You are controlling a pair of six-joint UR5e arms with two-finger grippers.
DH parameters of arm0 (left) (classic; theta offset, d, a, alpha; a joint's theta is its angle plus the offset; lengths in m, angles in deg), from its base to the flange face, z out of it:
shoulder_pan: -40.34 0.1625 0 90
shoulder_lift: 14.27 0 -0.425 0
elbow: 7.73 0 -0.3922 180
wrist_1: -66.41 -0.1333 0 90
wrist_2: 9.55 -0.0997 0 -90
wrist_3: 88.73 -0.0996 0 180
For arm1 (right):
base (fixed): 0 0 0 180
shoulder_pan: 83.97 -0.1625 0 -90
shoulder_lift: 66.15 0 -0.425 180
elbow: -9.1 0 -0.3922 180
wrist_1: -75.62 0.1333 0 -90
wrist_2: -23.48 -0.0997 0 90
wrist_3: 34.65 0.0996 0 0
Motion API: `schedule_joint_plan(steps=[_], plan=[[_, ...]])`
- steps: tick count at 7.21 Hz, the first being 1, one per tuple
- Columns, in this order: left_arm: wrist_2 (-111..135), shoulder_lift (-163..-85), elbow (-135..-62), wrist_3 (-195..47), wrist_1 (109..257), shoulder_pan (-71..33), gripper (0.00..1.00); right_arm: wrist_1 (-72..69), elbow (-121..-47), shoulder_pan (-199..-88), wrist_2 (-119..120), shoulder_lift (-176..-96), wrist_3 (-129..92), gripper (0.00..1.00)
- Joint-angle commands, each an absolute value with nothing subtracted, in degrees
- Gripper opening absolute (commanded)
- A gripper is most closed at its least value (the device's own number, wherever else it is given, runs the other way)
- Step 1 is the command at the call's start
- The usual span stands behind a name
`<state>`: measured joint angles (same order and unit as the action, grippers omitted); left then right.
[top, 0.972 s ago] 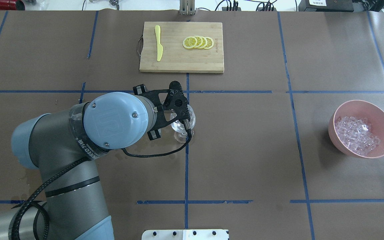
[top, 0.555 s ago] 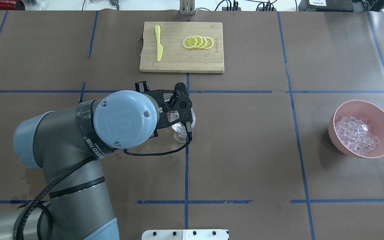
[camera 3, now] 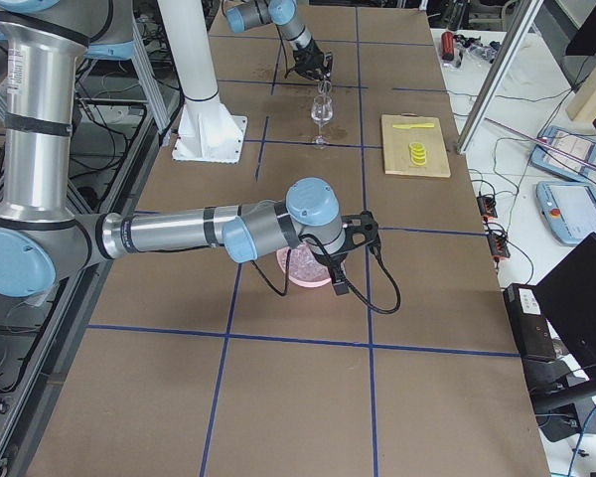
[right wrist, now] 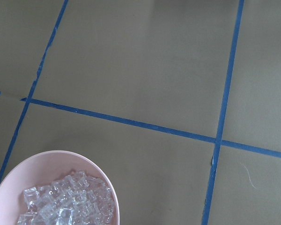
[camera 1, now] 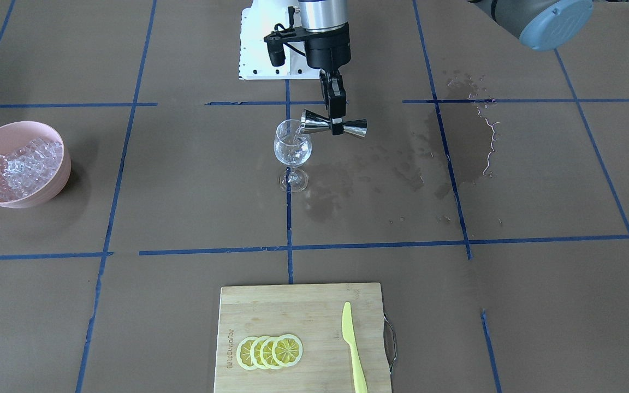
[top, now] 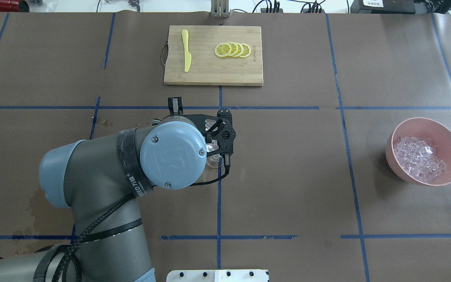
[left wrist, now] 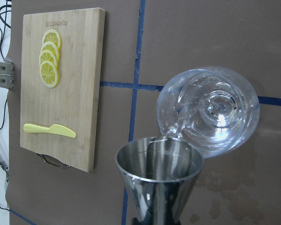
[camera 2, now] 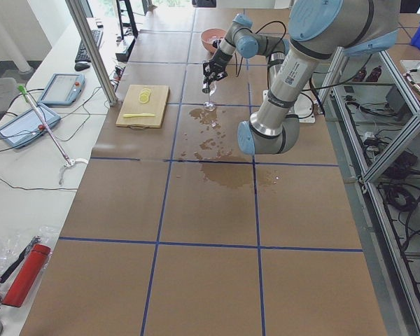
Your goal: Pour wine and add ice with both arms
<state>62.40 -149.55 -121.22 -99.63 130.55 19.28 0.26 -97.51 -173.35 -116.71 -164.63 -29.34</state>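
Left hand (camera 1: 338, 129) is clamped on the waist of the steel jigger (camera 1: 312, 121), tipped sideways with its mouth at the rim of the wine glass (camera 1: 292, 145) mid-bench (camera 1: 511, 273), clear wine (camera 1: 292, 156) in the glass. Ice (camera 1: 19, 164) sits heaped in the pink bowl (camera 1: 59, 180), well apart; right hand (camera 3: 346, 253) hangs over it, grip impossible to tell

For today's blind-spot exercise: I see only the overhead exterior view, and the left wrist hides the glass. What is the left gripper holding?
Observer: The front view shows the left gripper clamped on a steel jigger, tipped sideways with one mouth at the wine glass rim.
Operator: And the other arm? Not in my view.
Observer: The right side view shows the right gripper out by the pink bowl of ice; open or shut, I cannot tell.
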Motion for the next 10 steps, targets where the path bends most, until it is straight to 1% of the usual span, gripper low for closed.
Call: schedule_joint_plan(steps=[1,4,7,9,10], plan=[[58.14,-150.49,-121.1,-101.12,127.77,21.35,0.0,0.3,-97.42,-173.35,-116.71,-164.85,-29.38,1.0],[56.54,-150.41,-121.28,-101.47,127.06,21.97,0.0,0.3,-97.51,-173.35,-116.71,-165.2,-29.29,1.0],[56.89,-149.71,-124.95,-100.6,128.28,21.44,0.0,0.21,-97.42,-173.35,-116.71,-165.2,-29.29,1.0],[57.07,-143.5,-129.78,-98.49,138.25,20.56,0.0,0.3,-97.51,-173.35,-116.8,-165.2,-29.29,1.0],[57.42,-142.77,-131.2,-98.39,140.74,18.21,0.0,0.3,-97.51,-173.35,-116.8,-165.2,-29.29,1.0]])
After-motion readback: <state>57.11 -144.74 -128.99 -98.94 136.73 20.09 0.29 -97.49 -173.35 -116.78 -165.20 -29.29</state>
